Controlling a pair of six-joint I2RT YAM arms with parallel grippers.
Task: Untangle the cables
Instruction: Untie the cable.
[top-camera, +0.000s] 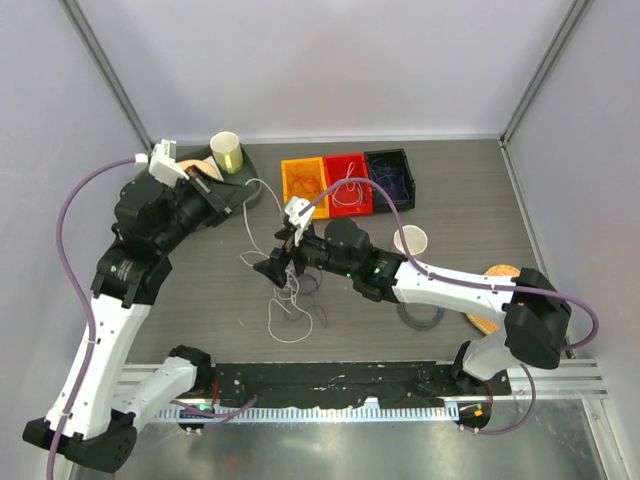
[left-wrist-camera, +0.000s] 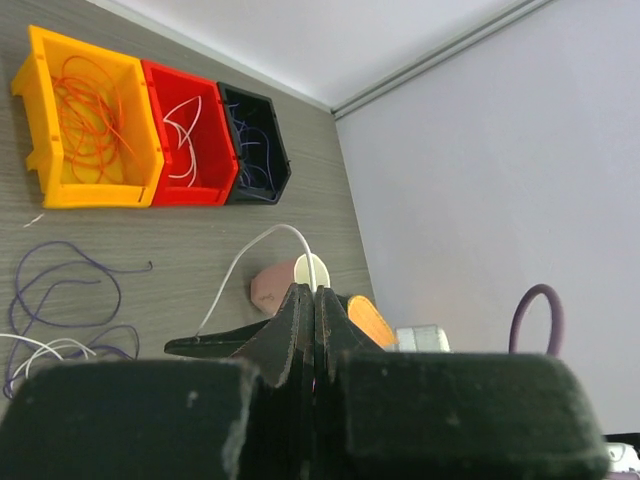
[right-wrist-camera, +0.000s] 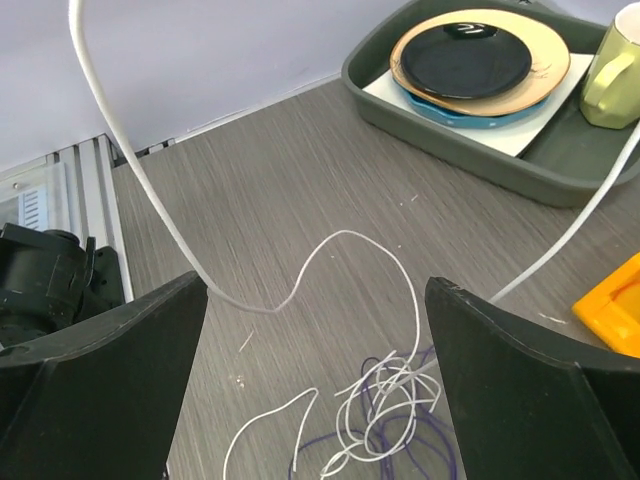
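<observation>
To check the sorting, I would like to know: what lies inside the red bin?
White cables lie in the red bin. From above, the arm's lilac hose covers part of its floor; nothing else shows inside.

Shows a loose knot of thin white and purple cables (top-camera: 290, 295) lying on the table (top-camera: 470, 200), loops overlapping (strands too fine to trace apart). Shows one white cable (left-wrist-camera: 280, 229) arcing clear of the surface. Finds orange loops (left-wrist-camera: 90, 110) in the orange bin (left-wrist-camera: 100, 196), white loops (left-wrist-camera: 185, 140) in the red bin (left-wrist-camera: 190, 196), and purple loops (left-wrist-camera: 250, 150) in the black bin (left-wrist-camera: 255, 193).
</observation>
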